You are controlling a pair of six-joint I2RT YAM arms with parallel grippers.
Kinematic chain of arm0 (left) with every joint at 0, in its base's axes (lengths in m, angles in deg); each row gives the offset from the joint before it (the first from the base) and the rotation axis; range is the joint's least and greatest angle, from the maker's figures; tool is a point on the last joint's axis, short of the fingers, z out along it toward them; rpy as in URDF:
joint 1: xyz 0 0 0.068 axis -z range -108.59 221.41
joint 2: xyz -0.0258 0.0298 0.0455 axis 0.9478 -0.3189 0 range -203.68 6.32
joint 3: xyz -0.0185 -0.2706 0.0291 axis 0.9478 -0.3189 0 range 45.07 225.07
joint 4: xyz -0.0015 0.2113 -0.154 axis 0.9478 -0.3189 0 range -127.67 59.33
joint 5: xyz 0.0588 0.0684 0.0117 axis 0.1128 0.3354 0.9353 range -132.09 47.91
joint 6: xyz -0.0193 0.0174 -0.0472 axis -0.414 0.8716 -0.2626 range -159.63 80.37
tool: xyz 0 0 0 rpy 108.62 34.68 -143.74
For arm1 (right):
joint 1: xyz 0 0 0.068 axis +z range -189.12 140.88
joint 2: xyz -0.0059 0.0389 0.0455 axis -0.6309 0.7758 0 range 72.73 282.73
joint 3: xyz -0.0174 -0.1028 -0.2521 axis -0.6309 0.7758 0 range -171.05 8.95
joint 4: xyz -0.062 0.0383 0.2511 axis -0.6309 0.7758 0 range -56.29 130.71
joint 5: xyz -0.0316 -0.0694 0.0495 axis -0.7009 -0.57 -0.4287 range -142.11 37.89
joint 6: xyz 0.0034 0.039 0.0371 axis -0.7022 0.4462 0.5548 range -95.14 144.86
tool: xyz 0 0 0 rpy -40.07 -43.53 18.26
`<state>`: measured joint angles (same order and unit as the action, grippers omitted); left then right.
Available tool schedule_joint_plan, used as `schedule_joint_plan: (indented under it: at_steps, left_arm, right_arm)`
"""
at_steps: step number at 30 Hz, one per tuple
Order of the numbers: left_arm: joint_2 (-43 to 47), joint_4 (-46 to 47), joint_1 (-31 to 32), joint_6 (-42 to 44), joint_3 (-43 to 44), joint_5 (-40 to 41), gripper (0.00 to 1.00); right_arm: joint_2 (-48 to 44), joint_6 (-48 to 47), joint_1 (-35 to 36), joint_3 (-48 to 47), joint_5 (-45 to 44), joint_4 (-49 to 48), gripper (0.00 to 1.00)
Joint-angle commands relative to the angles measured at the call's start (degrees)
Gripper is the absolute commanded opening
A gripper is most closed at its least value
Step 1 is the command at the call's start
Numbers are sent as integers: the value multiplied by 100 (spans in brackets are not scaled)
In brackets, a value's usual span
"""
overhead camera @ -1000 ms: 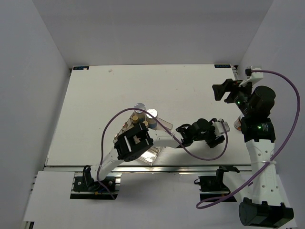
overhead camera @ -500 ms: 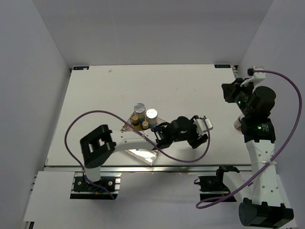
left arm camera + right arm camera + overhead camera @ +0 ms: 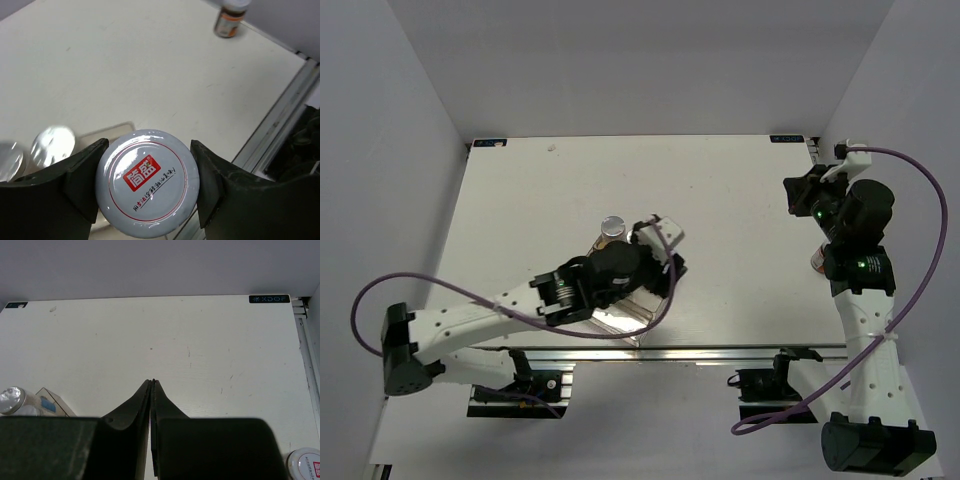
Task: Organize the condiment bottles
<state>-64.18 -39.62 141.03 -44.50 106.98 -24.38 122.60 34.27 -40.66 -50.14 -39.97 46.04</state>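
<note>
Left gripper [image 3: 148, 192] clamps a white-lidded jar [image 3: 146, 170] by its sides above the counter [image 3: 125, 75]; right gripper [image 3: 152, 390] is pinched fully closed.

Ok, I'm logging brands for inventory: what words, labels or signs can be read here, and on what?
"简盛", white on red: lid of the white-lidded jar in the left hand.
Black script under it: too small to read.
"XDOF": dark sticker at the table's far right corner.
Red mark on the other jar's lid: too small, cut off.
</note>
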Motion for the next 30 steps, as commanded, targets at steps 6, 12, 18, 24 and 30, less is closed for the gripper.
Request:
schedule_joint_plan:
  at_steps: [6,12,18,24,30]
  left_arm:
    - [2223,-1486,-2,-1630,-1312,2332,0]
    - [2269,-1575,-282,-2009,-1858,2816,0]
    - [1742,-1031,-1283,-2045,-2218,2317,0]
    - [1566,-231,-1856,-1887,-2684,1911,0]
    - [1267,428,-1935,-1799,-2956,1797,0]
  right_arm:
    - [41,-62,-30,38,165,-179,7]
    - [67,-27,-30,55,245,-170,9]
    - [76,-36,-30,108,192,-170,10]
    - [93,-62,-30,143,201,-188,10]
    - [85,-97,-30,179,227,-214,10]
